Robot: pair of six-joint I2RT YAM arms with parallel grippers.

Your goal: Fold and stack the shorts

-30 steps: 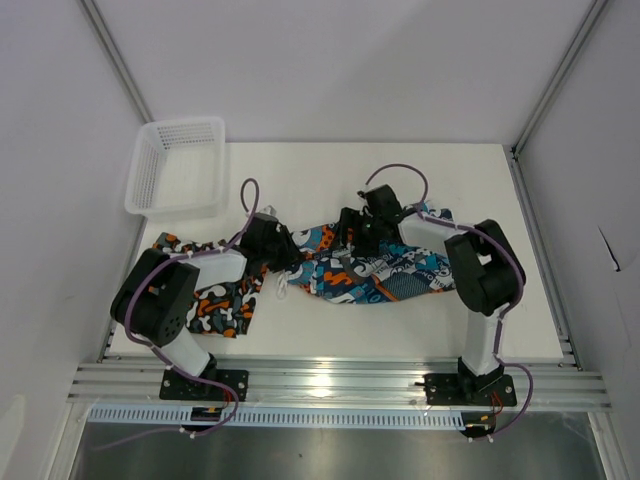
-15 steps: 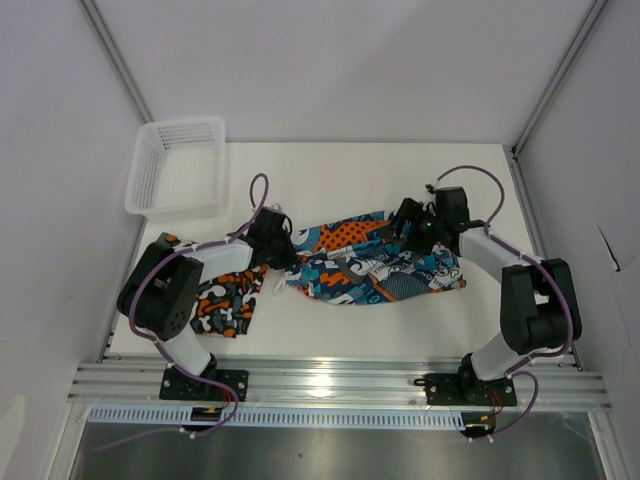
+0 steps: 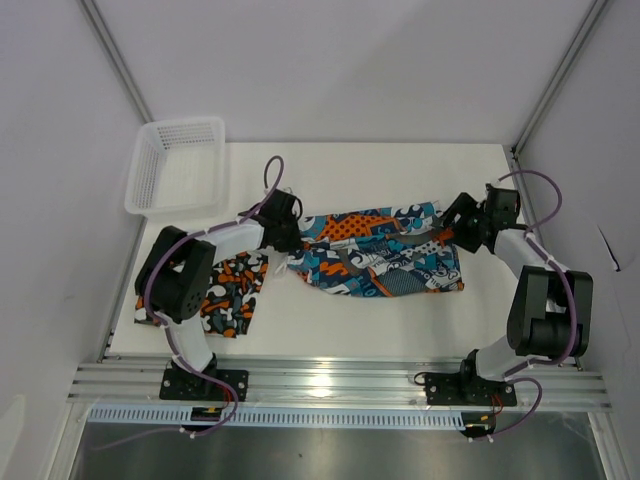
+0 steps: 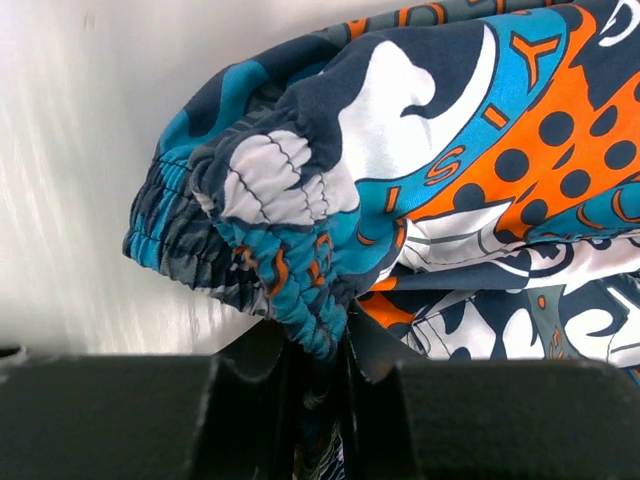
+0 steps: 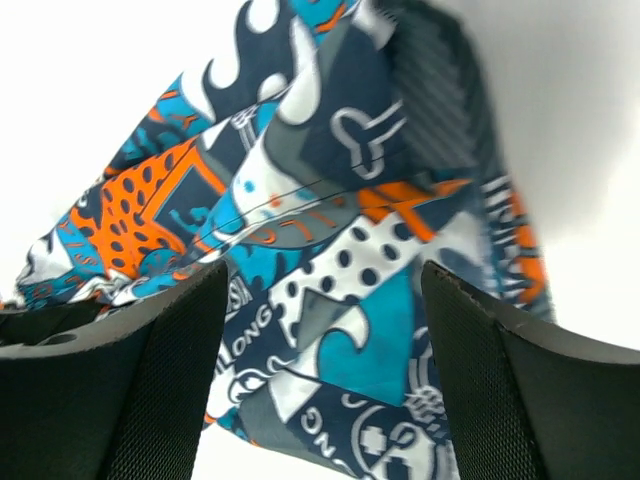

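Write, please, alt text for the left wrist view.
The left gripper pinches the teal shorts by their gathered elastic waistband. The shorts lie bunched on a white table.

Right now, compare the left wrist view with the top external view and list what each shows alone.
Left wrist only: the gathered elastic waistband of the teal shorts, pinched in the left claw. Top only: the camouflage shorts, the white basket, the right claw. Both: the teal shorts, the left claw gripping them, the white table.
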